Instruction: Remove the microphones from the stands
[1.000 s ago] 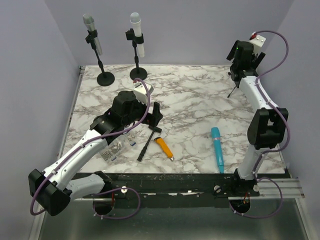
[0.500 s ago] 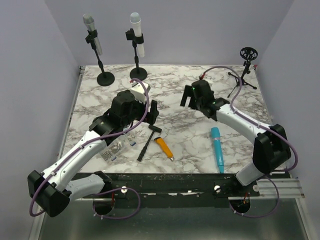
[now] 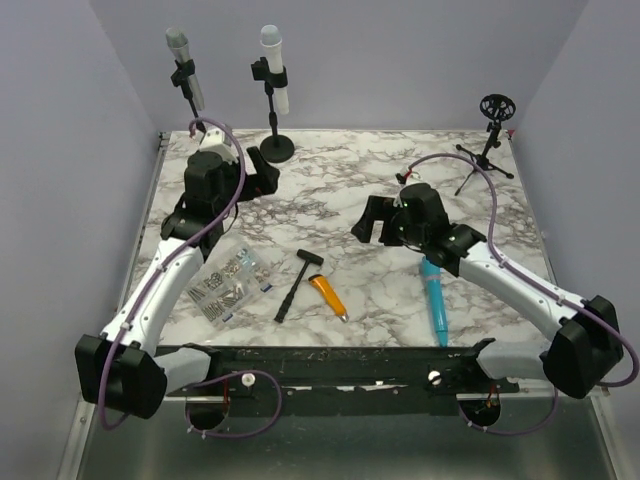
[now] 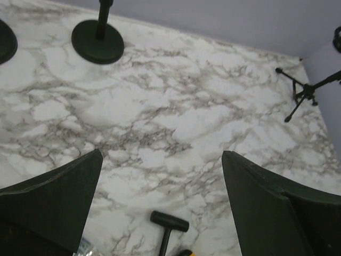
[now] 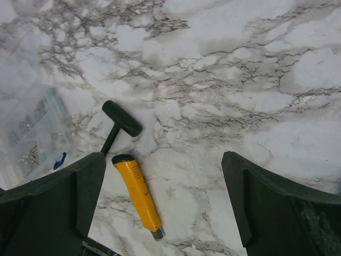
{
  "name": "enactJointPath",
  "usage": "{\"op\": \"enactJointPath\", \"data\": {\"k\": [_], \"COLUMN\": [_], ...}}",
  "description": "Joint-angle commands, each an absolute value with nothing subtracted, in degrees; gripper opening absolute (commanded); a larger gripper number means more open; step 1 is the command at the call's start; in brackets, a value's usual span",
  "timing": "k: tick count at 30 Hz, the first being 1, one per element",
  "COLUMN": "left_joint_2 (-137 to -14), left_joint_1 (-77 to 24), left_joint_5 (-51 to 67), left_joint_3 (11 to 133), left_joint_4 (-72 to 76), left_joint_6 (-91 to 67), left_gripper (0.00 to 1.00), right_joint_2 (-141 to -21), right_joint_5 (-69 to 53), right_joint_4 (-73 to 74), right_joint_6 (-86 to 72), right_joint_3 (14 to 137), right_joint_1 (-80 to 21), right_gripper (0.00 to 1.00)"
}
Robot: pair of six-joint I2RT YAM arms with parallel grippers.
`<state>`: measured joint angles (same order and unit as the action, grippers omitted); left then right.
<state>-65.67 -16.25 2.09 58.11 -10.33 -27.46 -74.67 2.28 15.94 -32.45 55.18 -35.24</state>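
Observation:
Two microphones stand clipped in stands at the back left: a grey-headed microphone (image 3: 180, 62) and a white microphone (image 3: 273, 72) on a round black base (image 3: 277, 149). A teal microphone (image 3: 435, 296) lies flat on the marble at the right. My left gripper (image 3: 264, 171) is open and empty, high up near the white microphone's base. That base also shows in the left wrist view (image 4: 97, 41), ahead of the left gripper (image 4: 161, 154). My right gripper (image 3: 371, 219) is open and empty over the middle of the table, also seen in the right wrist view (image 5: 164, 159).
An empty black tripod stand (image 3: 489, 135) is at the back right, also in the left wrist view (image 4: 302, 94). A black hammer (image 3: 297, 283), a yellow utility knife (image 3: 328, 296) and a clear bag of screws (image 3: 225, 285) lie near the front. Purple walls close in three sides.
My left arm swung back and left, from above the hammer to the microphone stands. My right arm came down from the tripod stand to the table's middle. Both grippers stayed empty.

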Motion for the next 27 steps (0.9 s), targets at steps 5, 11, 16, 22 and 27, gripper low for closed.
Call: {"op": "enactJointPath", "data": {"k": [5, 11, 16, 22, 27], "left_joint_2": [-80.21, -93.25, -103.77, -112.19, -120.91], "left_joint_1": [-8.81, -7.88, -7.82, -7.93, -8.26], "left_joint_5": [10.2, 12.97, 13.18, 8.71, 7.3], "left_joint_3": [74.61, 90.57, 103.07, 110.85, 120.34], "left_joint_4": [5.95, 9.36, 9.12, 14.24, 15.19], "left_joint_6": [-34.19, -28.5, -22.39, -17.84, -17.83], "left_gripper": [0.98, 0.99, 0.99, 0.98, 0.98], "right_joint_2": [-65.4, -62.39, -63.25, -64.82, -66.54], "right_joint_5": [-2.25, -6.04, -5.2, -1.1, 2.52], "right_joint_4": [13.69, 11.63, 11.6, 11.67, 12.39], "right_joint_6": [-28.53, -26.87, -25.69, -23.79, -22.61], "right_joint_3": [53.04, 50.67, 50.16, 49.29, 50.18], "right_joint_1": [-35.24, -35.24, -35.19, -35.19, -35.22], "right_gripper": [1.0, 1.0, 1.0, 1.0, 1.0]}}
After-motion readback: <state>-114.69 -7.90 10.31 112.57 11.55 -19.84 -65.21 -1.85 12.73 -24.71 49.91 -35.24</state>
